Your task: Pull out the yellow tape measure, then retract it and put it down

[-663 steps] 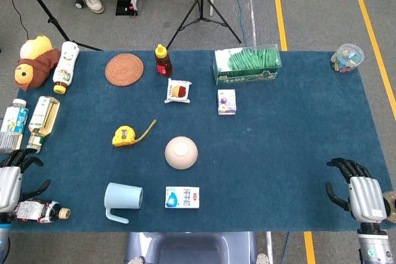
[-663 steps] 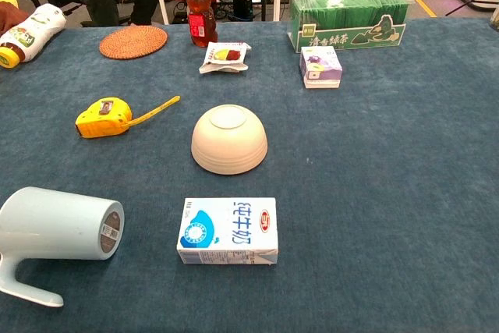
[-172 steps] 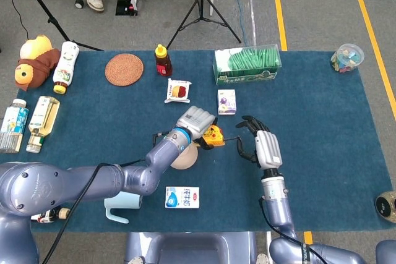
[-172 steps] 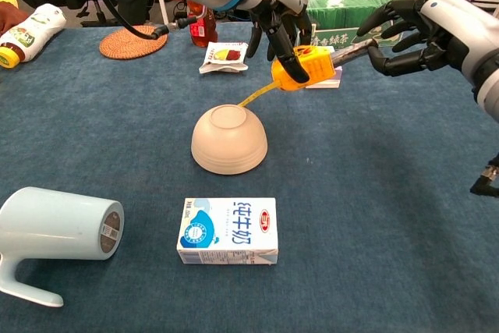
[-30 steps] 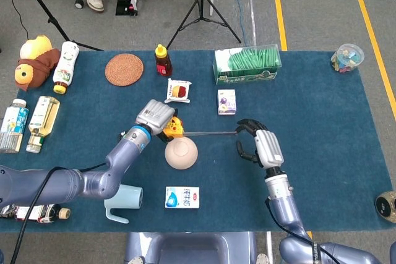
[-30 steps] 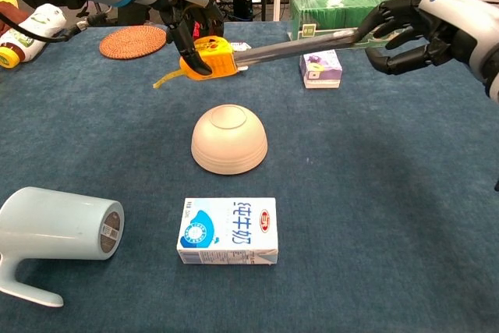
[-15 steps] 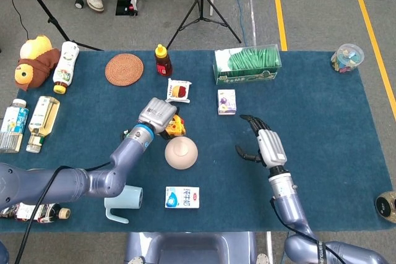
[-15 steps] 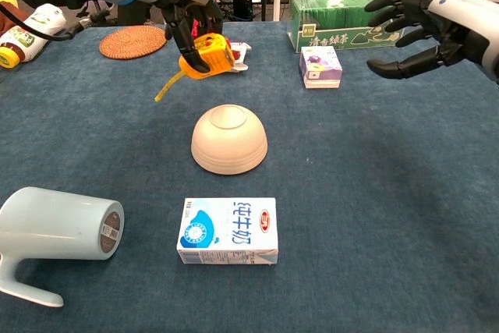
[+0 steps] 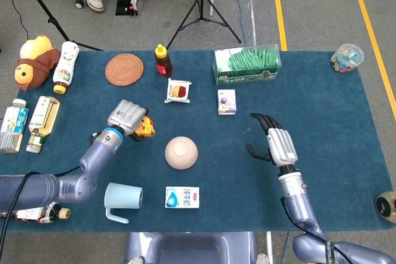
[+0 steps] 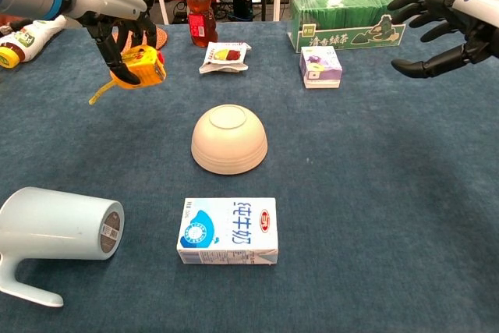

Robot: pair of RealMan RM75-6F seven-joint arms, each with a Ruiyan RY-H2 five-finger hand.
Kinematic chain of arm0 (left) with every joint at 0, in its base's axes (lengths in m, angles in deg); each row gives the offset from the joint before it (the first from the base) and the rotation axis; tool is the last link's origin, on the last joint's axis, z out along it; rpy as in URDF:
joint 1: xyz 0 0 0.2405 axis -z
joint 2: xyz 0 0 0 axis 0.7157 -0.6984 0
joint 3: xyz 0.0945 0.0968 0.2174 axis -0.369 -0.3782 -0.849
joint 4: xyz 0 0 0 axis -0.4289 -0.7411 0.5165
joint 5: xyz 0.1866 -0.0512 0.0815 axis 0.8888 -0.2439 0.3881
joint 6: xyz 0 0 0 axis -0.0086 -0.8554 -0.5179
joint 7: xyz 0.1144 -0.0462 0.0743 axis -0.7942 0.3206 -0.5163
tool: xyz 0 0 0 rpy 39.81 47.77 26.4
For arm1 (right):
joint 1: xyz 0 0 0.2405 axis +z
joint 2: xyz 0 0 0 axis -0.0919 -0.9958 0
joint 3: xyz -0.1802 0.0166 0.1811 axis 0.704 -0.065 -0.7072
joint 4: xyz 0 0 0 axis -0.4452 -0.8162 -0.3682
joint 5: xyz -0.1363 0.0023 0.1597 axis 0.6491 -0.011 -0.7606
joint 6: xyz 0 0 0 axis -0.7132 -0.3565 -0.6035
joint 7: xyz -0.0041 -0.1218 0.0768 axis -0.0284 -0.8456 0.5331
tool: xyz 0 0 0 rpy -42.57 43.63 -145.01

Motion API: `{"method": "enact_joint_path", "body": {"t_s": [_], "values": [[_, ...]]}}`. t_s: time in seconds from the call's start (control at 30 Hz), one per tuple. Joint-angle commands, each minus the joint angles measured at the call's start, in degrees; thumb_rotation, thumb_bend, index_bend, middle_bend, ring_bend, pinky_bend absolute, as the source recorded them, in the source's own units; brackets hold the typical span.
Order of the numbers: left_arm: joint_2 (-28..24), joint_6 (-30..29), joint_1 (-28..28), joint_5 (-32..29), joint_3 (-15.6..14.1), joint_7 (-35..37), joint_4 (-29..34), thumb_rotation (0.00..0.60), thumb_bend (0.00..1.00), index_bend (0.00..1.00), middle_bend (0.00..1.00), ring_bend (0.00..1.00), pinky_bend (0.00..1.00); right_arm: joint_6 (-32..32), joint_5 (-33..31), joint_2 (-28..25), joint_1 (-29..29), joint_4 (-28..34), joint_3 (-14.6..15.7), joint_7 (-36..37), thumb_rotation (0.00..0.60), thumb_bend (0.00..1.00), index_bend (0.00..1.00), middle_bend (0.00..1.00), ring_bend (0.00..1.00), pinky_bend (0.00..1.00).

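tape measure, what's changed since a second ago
The blade that ran from the tape measure to the right hand has gone back in. The right hand let go and is now open, drawn off to the right. The left hand still holds the case and has carried it left. Bowl, carton and mug stayed put.

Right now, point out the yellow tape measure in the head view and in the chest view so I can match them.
Head view: the yellow tape measure is left of centre, gripped by the left hand, left of the upturned bowl.
Chest view: the tape measure is upper left, held by the fingers, up and left of the bowl.
Shared landmark: the bowl, with the milk carton in front of it.
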Motion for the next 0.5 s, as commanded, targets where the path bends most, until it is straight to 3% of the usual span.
{"method": "enact_joint_path", "body": {"t_s": [0.03, 0.13, 0.2, 0.3, 0.5], "values": [[0.6, -0.1, -1.8, 1.5, -1.0, 0.4, -1.3, 0.469, 0.32, 0.56, 0.41, 0.27, 0.32, 0.0, -0.1, -0.1, -0.1, -0.2, 0.1, 0.2, 0.554, 0.35, 0.14, 0.17, 0.14, 0.16], [1.6, 0.5, -3.4, 2.5, -1.2, 1.4, -2.5, 0.469, 0.28, 0.45, 0.33, 0.15, 0.30, 0.0, -0.2, -0.2, -0.2, -0.5, 0.3, 0.2, 0.553, 0.35, 0.14, 0.17, 0.14, 0.16], [2.2, 1.5, -4.0, 2.7, -1.7, 1.3, -3.2, 0.467, 0.25, 0.25, 0.20, 0.06, 0.27, 0.0, -0.2, -0.3, -0.2, -0.6, 0.3, 0.1, 0.555, 0.35, 0.14, 0.17, 0.14, 0.16], [2.7, 1.9, -4.7, 2.8, -1.4, 1.6, -4.0, 0.471, 0.22, 0.11, 0.09, 0.00, 0.24, -0.1, -0.3, -0.7, -0.2, -0.8, 0.3, 0.0, 0.553, 0.35, 0.14, 0.17, 0.14, 0.16], [1.6, 0.4, -6.7, 4.8, 0.0, 3.6, -3.1, 0.462, 0.20, 0.06, 0.06, 0.00, 0.23, -0.1, 0.0, -1.0, -0.3, -1.1, 0.5, 0.3, 0.555, 0.35, 0.14, 0.17, 0.14, 0.16]]}}
